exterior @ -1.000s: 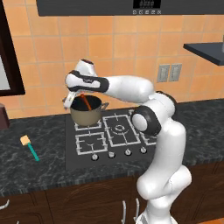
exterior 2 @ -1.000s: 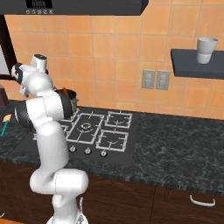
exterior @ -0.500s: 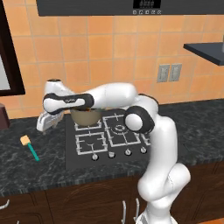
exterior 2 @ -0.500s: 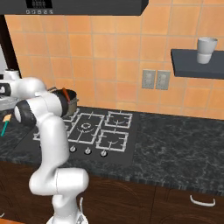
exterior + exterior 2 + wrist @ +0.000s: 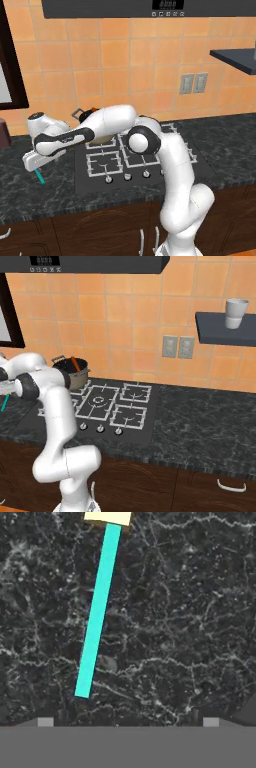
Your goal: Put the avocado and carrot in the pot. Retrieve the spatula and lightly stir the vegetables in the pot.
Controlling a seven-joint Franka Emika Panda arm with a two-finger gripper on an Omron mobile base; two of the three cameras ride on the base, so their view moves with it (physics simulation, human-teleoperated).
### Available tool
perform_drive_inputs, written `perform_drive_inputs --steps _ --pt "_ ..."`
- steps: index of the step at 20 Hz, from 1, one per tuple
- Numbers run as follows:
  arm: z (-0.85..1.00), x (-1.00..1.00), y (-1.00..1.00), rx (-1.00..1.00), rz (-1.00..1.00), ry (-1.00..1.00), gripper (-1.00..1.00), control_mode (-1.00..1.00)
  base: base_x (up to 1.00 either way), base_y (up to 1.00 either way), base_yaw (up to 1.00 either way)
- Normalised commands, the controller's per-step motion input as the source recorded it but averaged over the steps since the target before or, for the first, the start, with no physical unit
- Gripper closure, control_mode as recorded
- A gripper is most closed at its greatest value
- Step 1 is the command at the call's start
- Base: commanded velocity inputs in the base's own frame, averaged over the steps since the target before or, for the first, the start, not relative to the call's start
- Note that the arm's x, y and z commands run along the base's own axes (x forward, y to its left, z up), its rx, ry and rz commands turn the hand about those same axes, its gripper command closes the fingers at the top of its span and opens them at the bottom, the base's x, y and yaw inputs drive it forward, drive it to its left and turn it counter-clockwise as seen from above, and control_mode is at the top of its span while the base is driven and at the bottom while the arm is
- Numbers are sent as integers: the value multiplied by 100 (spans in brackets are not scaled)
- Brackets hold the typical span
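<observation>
Your end effector (image 5: 128, 722) is wide open and holds nothing; in the hand view its two finger tips sit far apart at the bottom of the frame, looking straight down on the dark speckled worktop (image 5: 190, 612). The spatula (image 5: 98, 607) lies flat there, its thin teal handle running from the lower left of centre up to the tan head cut off by the top edge. In the left base view the hand hovers at the left of the frame over the teal handle end (image 5: 39, 176), well apart from the pot (image 5: 75, 373), which stands on the rear left burner of the hob (image 5: 107, 403) with the carrot (image 5: 74, 363) sticking up out of it. The avocado cannot be made out. Judge the spatula as light and stiff, but low-lying and narrow, so it could skid or pivot on the smooth stone if you clip it off-centre. You would do best to take it across the handle near mid-length, jaws set square to it, since the handle now lies left of the middle of the gap between the tips.
</observation>
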Motion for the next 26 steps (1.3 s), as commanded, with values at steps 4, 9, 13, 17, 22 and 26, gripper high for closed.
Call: perform_drive_inputs --steps 4,9,13,17,22,26 --pt "-24 0 33 -4 -29 5 -100 -100 0 0 0" --pt "-77 1 0 0 -19 0 -100 -100 0 0 0" --pt "-58 7 0 0 -16 0 -100 -100 0 0 0" --pt "-46 15 0 5 -11 0 -100 -100 0 0 0" --pt "-48 0 -37 4 -8 0 100 -100 0 0 0" --pt "-68 0 -25 1 -6 3 100 -100 0 0 0"
